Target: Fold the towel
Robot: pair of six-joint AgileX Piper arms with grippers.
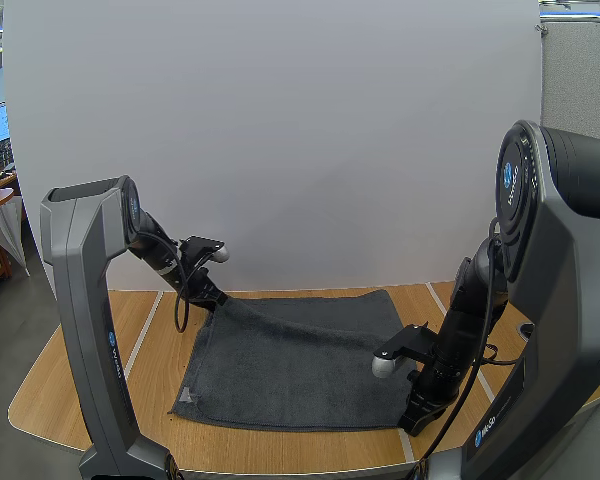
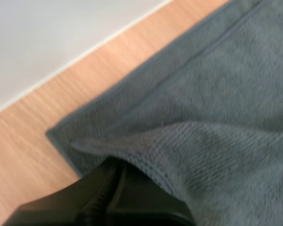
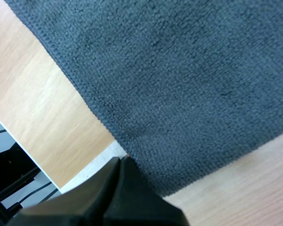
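Plainly, the dark grey towel [image 1: 300, 360] lies spread on the wooden counter [image 1: 80, 390] in the lower middle of the high view. Its far edge runs close to the white wall behind, and its near edge stops short of the counter's front rim. A small pale label [image 1: 185, 395] sits at the towel's near left corner, toward the lower left of the frame. At the left of centre in that view, the left pincer [image 1: 215, 298] reaches down to the towel's far left corner. There the cloth rises off the wood in a small peak against the fingers. From the left wrist, the left pincer is clenched on the towel just inside that corner. A hemmed fold of cloth is drawn up and draped over the dark fingertips [image 2: 108, 172], while the very corner rests flat on the counter beside them. At the lower right of the high view, the right pincer [image 1: 417, 415] points down at the towel's near right corner. From the right wrist, its two fingers [image 3: 114, 172] are pressed together with only a thin seam between them. Their tips are closed on the stitched hem near the corner, where the pile shows a slight dimple. The rest of the cloth around them lies flat on the wood.
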